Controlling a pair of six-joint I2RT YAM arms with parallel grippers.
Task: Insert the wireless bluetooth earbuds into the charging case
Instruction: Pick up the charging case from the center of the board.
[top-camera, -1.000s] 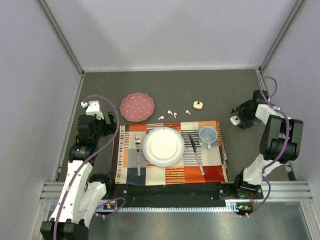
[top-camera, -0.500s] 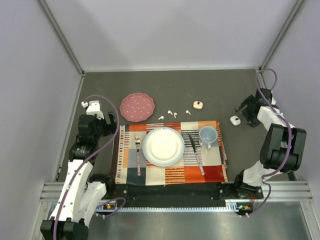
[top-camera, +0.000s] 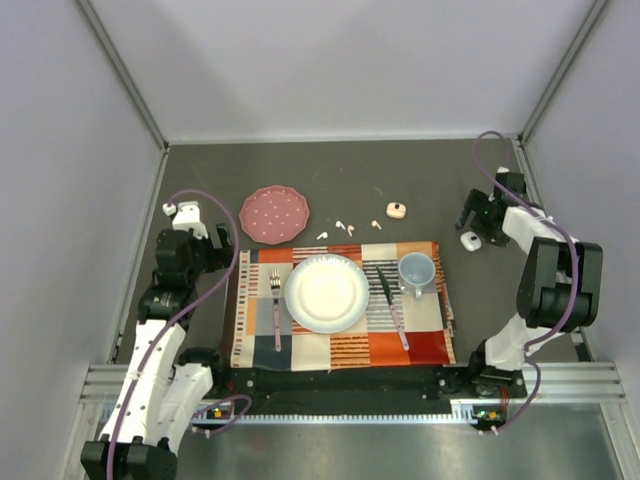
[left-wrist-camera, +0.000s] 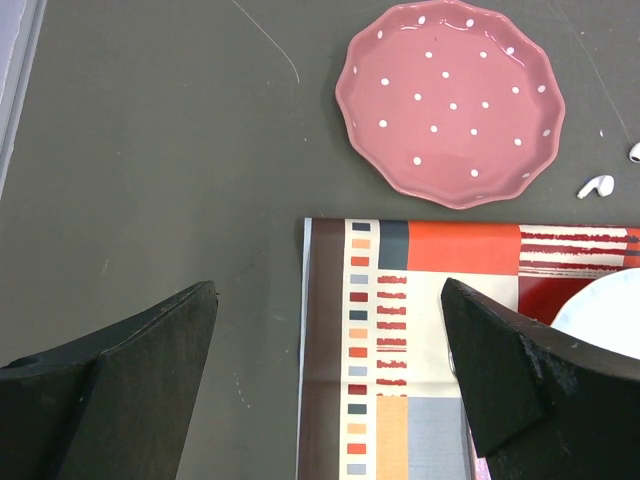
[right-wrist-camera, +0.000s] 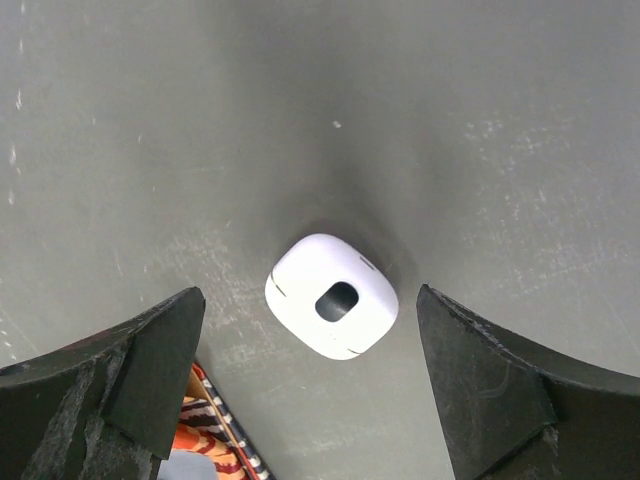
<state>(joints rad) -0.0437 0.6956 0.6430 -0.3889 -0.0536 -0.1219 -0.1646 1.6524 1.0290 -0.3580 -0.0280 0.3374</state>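
A white charging case (right-wrist-camera: 332, 296) lies on the dark table with a dark oval recess facing up. My right gripper (right-wrist-camera: 309, 291) hangs open above it, one finger on each side, touching nothing. From above, the case (top-camera: 468, 240) sits just under the right gripper (top-camera: 479, 217). A peach-pink case (top-camera: 396, 210) rests further left. Tiny earbuds (top-camera: 340, 224) lie scattered between it and the pink plate, one white earbud (left-wrist-camera: 596, 186) beside the plate. My left gripper (left-wrist-camera: 328, 290) is open and empty over the placemat's left edge.
A pink dotted plate (left-wrist-camera: 450, 100) sits at the back left. The striped placemat (top-camera: 415, 345) carries a white plate (top-camera: 327, 292), a blue cup (top-camera: 416, 270), a fork (top-camera: 276, 310) and a knife (top-camera: 392, 305). Metal frame rails run along both side walls.
The right gripper opened wider beside the white case and drew back a little toward the far side. The case stays on the table. The left arm has not moved.
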